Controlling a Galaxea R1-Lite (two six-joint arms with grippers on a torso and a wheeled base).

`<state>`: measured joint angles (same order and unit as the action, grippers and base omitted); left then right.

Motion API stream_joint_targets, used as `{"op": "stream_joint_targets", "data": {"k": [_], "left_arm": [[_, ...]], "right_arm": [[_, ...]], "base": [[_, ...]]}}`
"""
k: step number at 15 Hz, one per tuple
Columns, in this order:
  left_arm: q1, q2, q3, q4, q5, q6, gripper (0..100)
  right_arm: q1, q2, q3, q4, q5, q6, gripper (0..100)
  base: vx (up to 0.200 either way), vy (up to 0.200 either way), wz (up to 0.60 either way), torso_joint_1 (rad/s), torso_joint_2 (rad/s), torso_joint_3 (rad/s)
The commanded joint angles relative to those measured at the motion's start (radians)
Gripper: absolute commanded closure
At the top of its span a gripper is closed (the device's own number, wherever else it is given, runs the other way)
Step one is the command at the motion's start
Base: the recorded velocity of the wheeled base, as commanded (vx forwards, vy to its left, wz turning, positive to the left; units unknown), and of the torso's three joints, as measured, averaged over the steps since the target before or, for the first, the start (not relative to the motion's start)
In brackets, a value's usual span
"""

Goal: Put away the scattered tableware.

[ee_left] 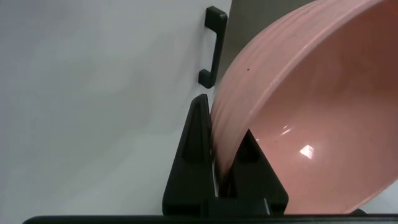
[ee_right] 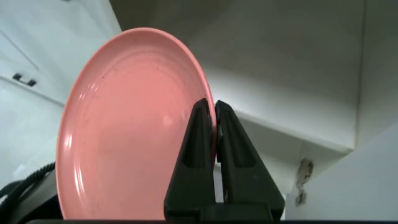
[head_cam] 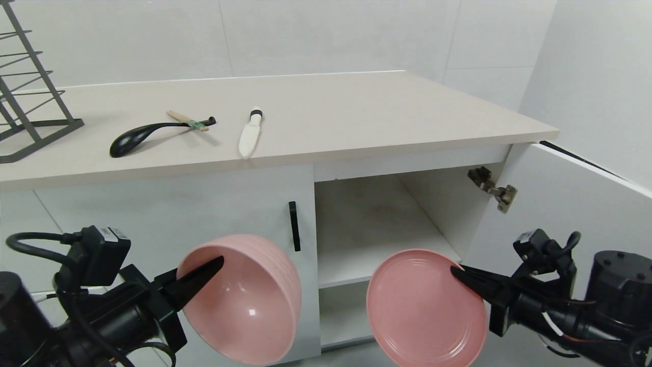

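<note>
Nearest me, the left gripper (head_cam: 216,267) was clamped on the rim of a pink bowl (head_cam: 254,306), one finger inside and one on the ribbed outer wall, with the bowl tipped on its side and its hollow facing back toward the robot. Beside it, the right gripper (head_cam: 456,272) pinched the edge of a pink plate (head_cam: 417,311), held nearly on edge.

Just beyond, the cabinet (head_cam: 367,229) stood with its right door (head_cam: 560,204) swung wide, its bare shelf exposed. The plate hung directly before that opening. The bowl hung in front of the closed left door, near the black handle (head_cam: 294,226), so the opening lay ahead and to its right. I judged the right arm the nearer one for going in first, plate edge leading.

Farther up, on the counter (head_cam: 382,107), a black spoon (head_cam: 132,138) lay under a pair of chopsticks (head_cam: 186,121), with a white knife (head_cam: 250,133) close by pointing toward the front edge. A wire rack (head_cam: 30,102) stood at the far left.
</note>
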<state>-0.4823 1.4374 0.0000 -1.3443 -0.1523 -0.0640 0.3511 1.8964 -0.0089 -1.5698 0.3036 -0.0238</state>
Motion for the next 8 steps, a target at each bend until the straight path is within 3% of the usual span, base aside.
{"op": "stream_joint_targets", "data": {"k": [1,2,5,8], "left_arm": [[-0.002,0.004,0.0,0.004,-0.001,0.003,100],[-0.015,0.028,0.0,-0.003,-0.003,0.044,100],[-0.03,0.031,-0.002,-0.044,-0.003,0.095,100],[-0.024,-0.003,-0.002,-0.073,-0.003,0.101,100]], "right_arm": [[0.019,0.081,-0.019,-0.001,0.0,0.001,100],[0.026,0.128,-0.088,-0.001,0.0,-0.001,100],[0.028,0.21,-0.184,-0.001,0.0,-0.001,100],[0.026,0.283,-0.22,-0.001,0.0,0.001,100]], "base": [[0.2,0.0,0.0,0.002,0.01,0.002],[0.2,0.0,0.0,-0.002,0.0,0.007],[0.0,0.0,0.0,0.0,0.0,0.0],[0.0,0.0,0.0,0.0,0.0,0.0]]}}
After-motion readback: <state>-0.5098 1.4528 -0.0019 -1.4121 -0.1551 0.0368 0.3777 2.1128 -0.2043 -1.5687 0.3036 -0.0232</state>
